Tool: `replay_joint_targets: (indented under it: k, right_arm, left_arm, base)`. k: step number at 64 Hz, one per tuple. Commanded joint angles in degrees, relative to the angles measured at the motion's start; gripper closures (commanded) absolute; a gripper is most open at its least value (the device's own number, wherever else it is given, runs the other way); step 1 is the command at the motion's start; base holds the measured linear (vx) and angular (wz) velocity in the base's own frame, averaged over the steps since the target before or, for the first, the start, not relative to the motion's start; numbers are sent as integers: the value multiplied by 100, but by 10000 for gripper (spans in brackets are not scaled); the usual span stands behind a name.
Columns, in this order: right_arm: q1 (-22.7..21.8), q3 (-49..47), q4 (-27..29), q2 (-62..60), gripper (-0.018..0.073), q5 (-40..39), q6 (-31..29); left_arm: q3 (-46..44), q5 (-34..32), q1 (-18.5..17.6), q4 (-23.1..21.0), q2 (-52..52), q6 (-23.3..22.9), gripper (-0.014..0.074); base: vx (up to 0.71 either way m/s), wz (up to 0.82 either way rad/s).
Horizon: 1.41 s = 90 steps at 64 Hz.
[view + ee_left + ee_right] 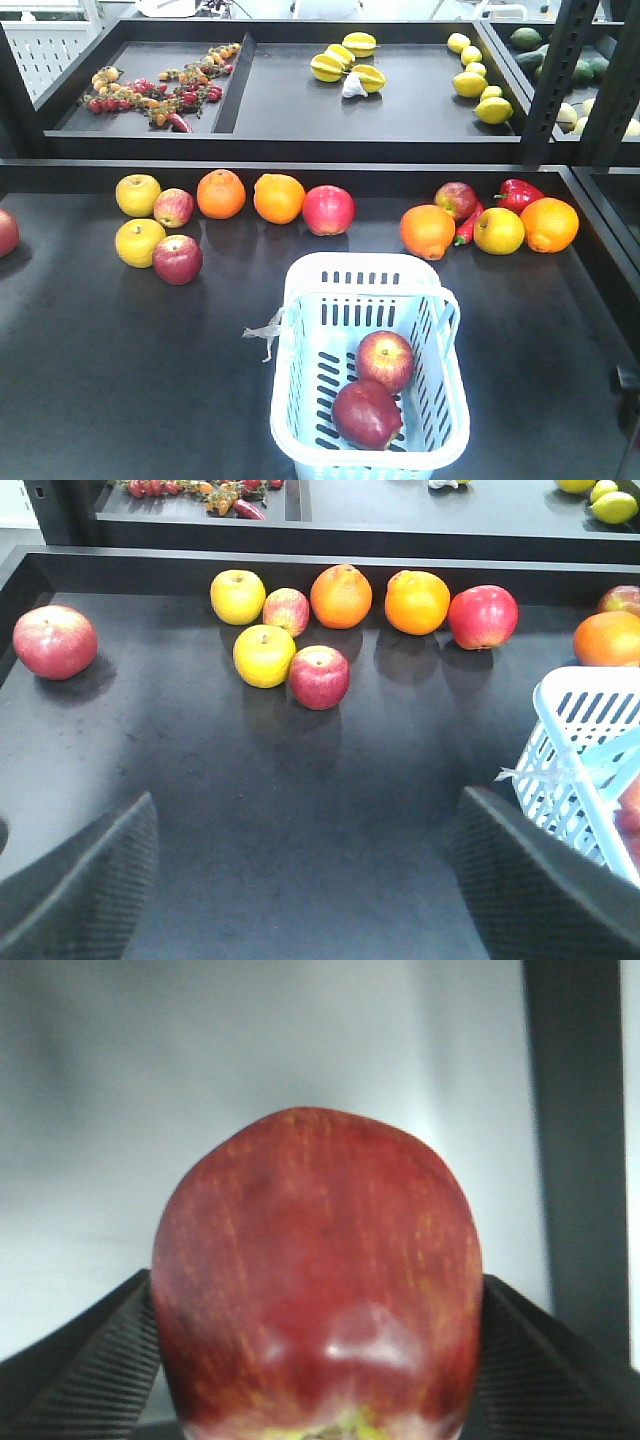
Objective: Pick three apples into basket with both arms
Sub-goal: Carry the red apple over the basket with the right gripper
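- Two apples already lie in the basket [300,330]: a streaked red one [385,361] toward its middle and a darker maroon one [366,414] touching it on the near side.
- A third apple [318,1280] fills the right wrist view, clamped between the two ribbed fingers [85,1360] of the right gripper [318,1400]; behind it only the blurred, shiny surface below and its dark edge show, so I judge it is held up off the surface, though how far from the basket cannot be told.
- The front view shows only a sliver of the right gripper at its right edge, so the held apple's place relative to the basket is not visible there.
- The left gripper [305,880] has its fingers [80,890] spread wide with nothing between them, hovering over bare dark surface [300,780] left of the basket.
- Step in hand, as I read it: carrying the last apple to the basket. The next move calls for bringing the right gripper over the basket's opening, clear of the swing handle [450,315] lying along its right rim, lowering, then parting the fingers.
- Beyond the basket, along the back of the surface, sit more red apples, oranges [221,193] and yellow fruits [138,194]; a red pepper [518,193] lies to the far right of the basket.
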Motion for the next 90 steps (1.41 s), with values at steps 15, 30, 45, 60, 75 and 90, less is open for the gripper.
replay_joint_targets:
  k: [15,30,45,60,75,90]
  right_arm:
    - [1710,-91,532,-1844,246,473,-342]
    - [3063,-91,1516,-2461,246,161,-309]
    - [4312,-91,1818,-2045,246,-1019,-327]
    - [5028,-91,1813,-1069,228,-2139,-327]
    - [5056,-91,1808,-387,84,-2473,-294]
    - [5056,-91,1808,-364,-94,-2641,-288]
  left_arm:
    - [-129,-312,14,112,47,-31,27]
    - [-129,-312,14,112,47,-31,27]
    - [-129,-312,14,112,47,-31,27]
    - [-129,-312,14,112,47,-31,27]
    - [-129,-312,14,112,47,-31,27]
    - [-129,-312,14,112,47,-31,27]
  base:
    - [0,0]
    - [0,0]
    - [0,0]
    - [0,0]
    - [0,0]
    - [0,0]
